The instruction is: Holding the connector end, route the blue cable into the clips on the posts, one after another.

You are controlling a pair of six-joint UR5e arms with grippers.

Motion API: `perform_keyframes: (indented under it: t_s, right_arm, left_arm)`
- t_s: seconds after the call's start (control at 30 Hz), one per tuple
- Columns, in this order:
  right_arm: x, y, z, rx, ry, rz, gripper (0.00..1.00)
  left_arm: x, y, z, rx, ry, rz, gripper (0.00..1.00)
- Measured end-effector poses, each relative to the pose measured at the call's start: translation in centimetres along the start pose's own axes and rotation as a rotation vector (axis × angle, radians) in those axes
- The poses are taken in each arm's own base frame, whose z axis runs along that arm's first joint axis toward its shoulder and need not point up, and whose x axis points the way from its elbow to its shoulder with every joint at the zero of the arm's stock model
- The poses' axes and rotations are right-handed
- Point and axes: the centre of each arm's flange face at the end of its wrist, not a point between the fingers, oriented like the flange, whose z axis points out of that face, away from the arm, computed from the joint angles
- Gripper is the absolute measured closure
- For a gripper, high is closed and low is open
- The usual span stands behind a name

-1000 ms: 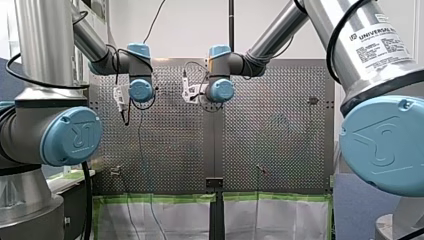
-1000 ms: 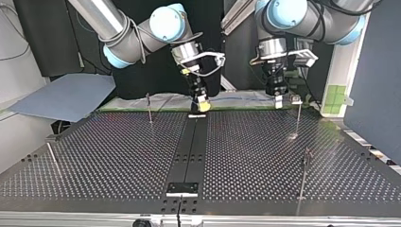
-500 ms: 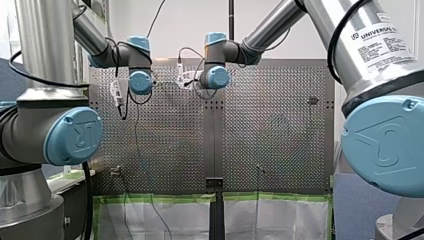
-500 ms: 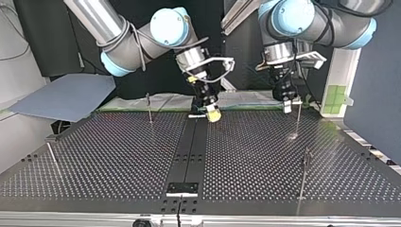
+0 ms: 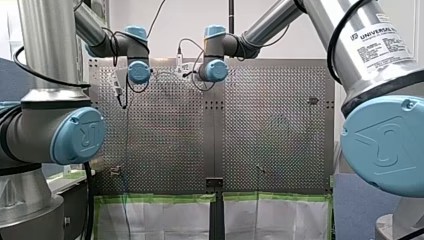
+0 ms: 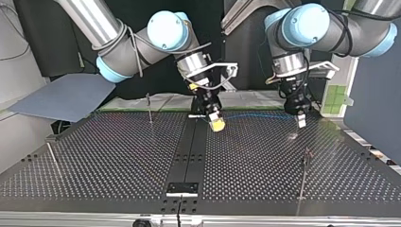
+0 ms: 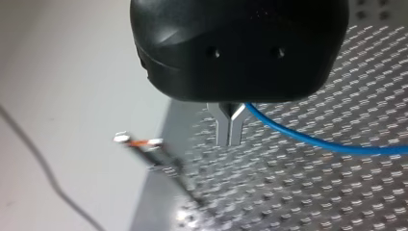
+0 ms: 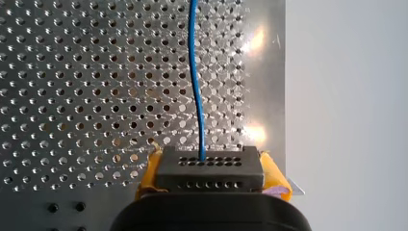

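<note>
Blue thin cable [image 8: 194, 72] is clamped in closed metal left fingers [image 7: 223, 130] and closed yellow-padded right fingers [image 8: 273, 175]; excess tension could pull it free.

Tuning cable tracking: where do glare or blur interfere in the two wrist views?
Right wrist view: two bright glare spots on the table near its edge, beside the blue cable, which reads clearly. Left wrist view: the clip post and the perforations around it are smeared; the cable is distinct.
</note>
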Motion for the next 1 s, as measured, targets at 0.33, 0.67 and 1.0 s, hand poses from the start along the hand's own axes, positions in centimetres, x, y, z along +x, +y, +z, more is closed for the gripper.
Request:
perform_keyframes:
  t_s: [0.33,0.67,1.0]
  right_arm:
    - [-1.5,0.8,0.9,-0.012,-0.014,0.006,1.00]
    - [0.2,-0.4,2.5,0.018,0.016,0.006,1.00]
    - [2.9,-1.4,3.3,0.037,0.054,0.011,1.00]
  left_arm:
    - [-2.0,2.1,2.6,-0.006,0.000,0.006,1.00]
    - [-2.6,2.8,4.5,0.047,0.002,0.023,1.00]
    - [-3.6,2.5,6.0,0.049,0.000,0.024,1.00]
